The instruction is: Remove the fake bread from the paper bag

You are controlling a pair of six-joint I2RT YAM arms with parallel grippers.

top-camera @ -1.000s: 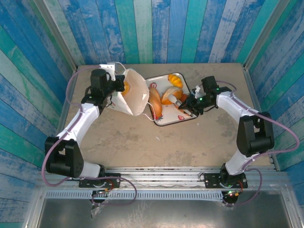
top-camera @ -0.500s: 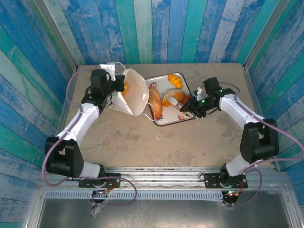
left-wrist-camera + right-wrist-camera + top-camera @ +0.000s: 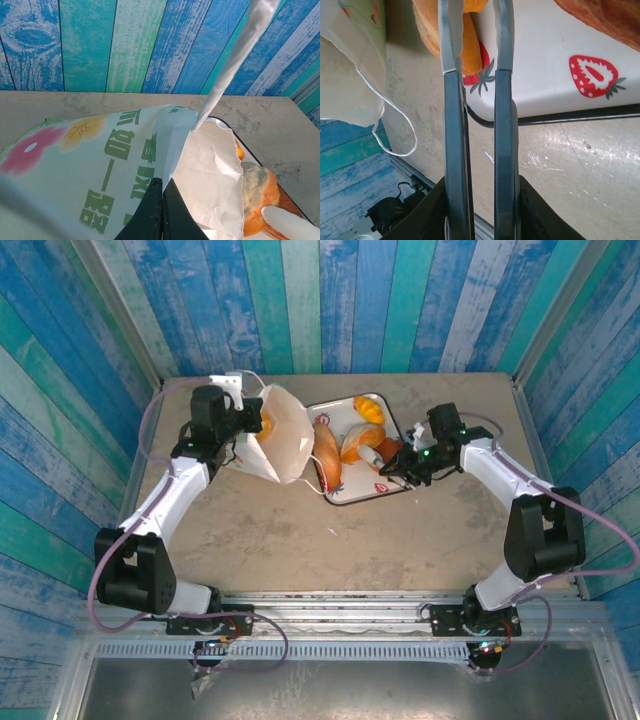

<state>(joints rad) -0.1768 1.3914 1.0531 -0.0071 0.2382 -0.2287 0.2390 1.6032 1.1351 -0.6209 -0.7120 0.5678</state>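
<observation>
— Where's the fake bread [image 3: 352,445]?
— On the tray [image 3: 355,490], beside the paper bag [image 3: 283,435]
— And the jaws?
— My left jaws pinch the bag's edge; right jaws clench the tongs [image 3: 502,125], tips at the bread

Paper bag [image 3: 285,440] lies on the counter [image 3: 300,540], just left of the tray [image 3: 355,490]. Fake bread [image 3: 328,455] sits on the tray, beside the bag's mouth. Tongs [image 3: 503,125] reach in from the right.

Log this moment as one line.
left gripper: shut on white paper bag | right gripper: shut on metal tongs | tips: at orange toy bun
</observation>
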